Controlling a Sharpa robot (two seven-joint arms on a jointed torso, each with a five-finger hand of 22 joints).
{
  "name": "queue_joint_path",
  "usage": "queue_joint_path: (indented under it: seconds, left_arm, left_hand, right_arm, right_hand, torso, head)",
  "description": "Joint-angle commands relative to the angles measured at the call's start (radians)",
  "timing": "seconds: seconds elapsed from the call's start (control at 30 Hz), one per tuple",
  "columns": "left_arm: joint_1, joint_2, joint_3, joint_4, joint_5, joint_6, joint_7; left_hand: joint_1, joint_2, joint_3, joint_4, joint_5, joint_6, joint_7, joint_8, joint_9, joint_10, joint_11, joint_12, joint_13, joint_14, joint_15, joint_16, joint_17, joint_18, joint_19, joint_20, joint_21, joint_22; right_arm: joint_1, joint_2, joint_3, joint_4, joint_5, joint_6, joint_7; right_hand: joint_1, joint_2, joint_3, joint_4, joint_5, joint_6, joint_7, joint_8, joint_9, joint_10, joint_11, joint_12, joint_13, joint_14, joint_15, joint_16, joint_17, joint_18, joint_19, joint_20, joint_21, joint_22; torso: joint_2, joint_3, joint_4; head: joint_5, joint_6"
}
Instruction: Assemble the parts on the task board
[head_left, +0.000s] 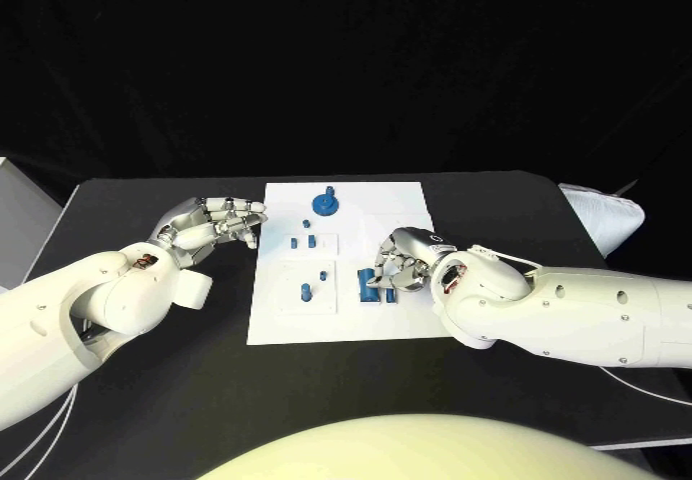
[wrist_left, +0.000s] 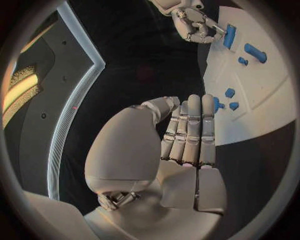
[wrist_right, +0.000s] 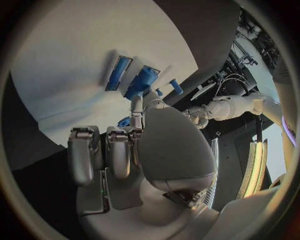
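The white task board (head_left: 281, 320) lies in the middle of the black table. A round blue part (head_left: 327, 204) sits at its far end, two small blue pegs (head_left: 303, 242) stand further in, and a longer blue piece (head_left: 306, 292) lies nearer me. My right hand (head_left: 408, 262) is curled over blue blocks (head_left: 372, 288) on the board's right half. In the right wrist view its thumb and one finger point toward a blue block (wrist_right: 141, 81) resting on the board, beside a blue bar (wrist_right: 119, 72). My left hand (head_left: 216, 222) hovers just off the board's left edge with straight fingers, holding nothing.
Bare black table surrounds the board on all sides but the far one. A white object (head_left: 606, 215) lies at the table's far right edge. In the left wrist view my left hand (wrist_left: 187, 135) points toward the board (wrist_left: 262, 115), and my right hand (wrist_left: 197, 22) shows beyond it.
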Motion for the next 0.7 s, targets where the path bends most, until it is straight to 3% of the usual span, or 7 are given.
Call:
queue_joint_path:
  seconds: [0.03, 0.2, 0.33, 0.5, 0.57, 0.7]
  left_arm:
    - [0.0, 0.002, 0.001, 0.002, -0.003, 0.014, 0.006]
    - [-0.001, 0.003, 0.001, 0.001, -0.003, 0.014, 0.007]
    - [-0.001, 0.004, 0.001, 0.0, -0.002, 0.013, 0.009]
    - [-0.001, 0.007, 0.001, -0.009, 0.007, 0.005, 0.018]
    - [-0.001, 0.011, 0.001, -0.014, 0.01, 0.002, 0.022]
    - [-0.005, 0.025, 0.001, -0.028, 0.014, -0.008, 0.034]
  left_hand:
    - [-0.003, 0.007, 0.005, 0.001, 0.001, -0.006, -0.001, 0.005, -0.001, -0.009, -0.001, 0.004, -0.001, -0.001, 0.0, -0.005, -0.001, 0.015, -0.006, -0.002, 0.003, 0.001]
    - [-0.003, 0.007, 0.005, 0.001, 0.001, -0.006, -0.001, 0.005, -0.001, -0.009, -0.001, 0.004, -0.001, -0.001, 0.0, -0.005, -0.001, 0.015, -0.006, -0.002, 0.003, 0.001]
    - [-0.005, 0.007, 0.006, 0.001, 0.001, -0.006, -0.001, 0.005, -0.001, -0.009, 0.0, 0.005, -0.002, -0.001, 0.0, -0.005, -0.001, 0.015, -0.007, -0.002, 0.005, 0.002]
    - [-0.026, 0.0, -0.003, 0.011, -0.003, -0.009, 0.0, 0.007, -0.003, -0.011, 0.001, 0.007, -0.003, 0.0, 0.003, -0.002, 0.0, 0.014, -0.011, 0.002, 0.001, 0.001]
    - [-0.038, -0.006, -0.011, 0.019, -0.005, -0.012, -0.001, 0.009, -0.003, -0.013, 0.0, 0.009, -0.004, 0.0, 0.004, 0.001, 0.002, 0.014, -0.011, 0.004, -0.006, -0.004]
    - [-0.053, -0.013, -0.027, 0.031, -0.007, -0.016, -0.002, 0.012, -0.004, 0.0, -0.002, 0.02, -0.002, -0.002, 0.005, 0.005, 0.004, 0.015, -0.009, 0.007, -0.023, -0.017]
  right_arm:
    - [-0.004, -0.003, -0.001, 0.003, -0.041, -0.058, 0.008]
    - [-0.005, -0.009, -0.001, 0.006, -0.031, -0.129, 0.035]
    - [-0.005, -0.021, 0.0, 0.006, 0.063, -0.212, 0.104]
    - [0.006, -0.03, 0.004, -0.02, 0.386, -0.274, 0.313]
    - [0.013, -0.029, 0.006, -0.038, 0.487, -0.274, 0.389]
    - [0.026, -0.02, 0.009, -0.088, 0.662, -0.258, 0.524]
  right_hand:
    - [-0.035, -0.003, 0.006, 0.001, -0.006, 0.002, -0.003, 0.009, 0.001, 0.105, -0.003, 0.006, 0.263, 0.106, -0.008, 0.004, 0.263, -0.02, 0.095, -0.009, 0.006, 0.25]
    - [-0.055, -0.007, 0.009, 0.001, -0.005, 0.0, -0.003, 0.012, 0.002, 0.105, -0.003, 0.006, 0.263, 0.106, -0.009, 0.004, 0.263, -0.02, 0.095, -0.01, 0.005, 0.25]
    - [-0.066, -0.006, 0.019, 0.0, 0.005, -0.011, -0.001, 0.011, 0.001, 0.105, -0.002, 0.006, 0.263, 0.106, -0.008, 0.004, 0.263, -0.018, 0.093, -0.01, -0.005, 0.247]
    - [-0.055, -0.013, 0.044, -0.003, 0.026, -0.076, 0.029, -0.025, -0.017, 0.097, 0.022, -0.013, 0.255, 0.106, 0.01, 0.004, 0.263, -0.002, 0.076, 0.003, -0.1, 0.224]
    - [-0.047, -0.016, 0.045, -0.003, 0.052, -0.094, 0.04, -0.039, -0.023, 0.091, 0.033, -0.025, 0.249, 0.106, 0.019, 0.004, 0.263, 0.003, 0.07, 0.01, -0.125, 0.218]
    - [-0.027, -0.018, 0.042, -0.006, 0.095, -0.108, 0.049, -0.052, -0.029, 0.066, 0.041, -0.079, 0.225, 0.098, 0.026, -0.014, 0.233, 0.019, 0.051, 0.019, -0.221, 0.194]
  torso:
    - [0.0, -0.0007, -0.0004]
    - [-0.001, -0.0004, 0.0005]
    - [-0.002, -0.0011, -0.0004]
    - [-0.006, -0.0031, -0.002]
    - [-0.008, -0.0034, -0.0021]
    - [-0.019, -0.008, -0.0008]
  head:
    - [-0.001, 0.002]
    - [-0.001, 0.006]
    - [0.001, 0.011]
    - [0.003, 0.02]
    - [0.004, 0.024]
    - [0.007, 0.033]
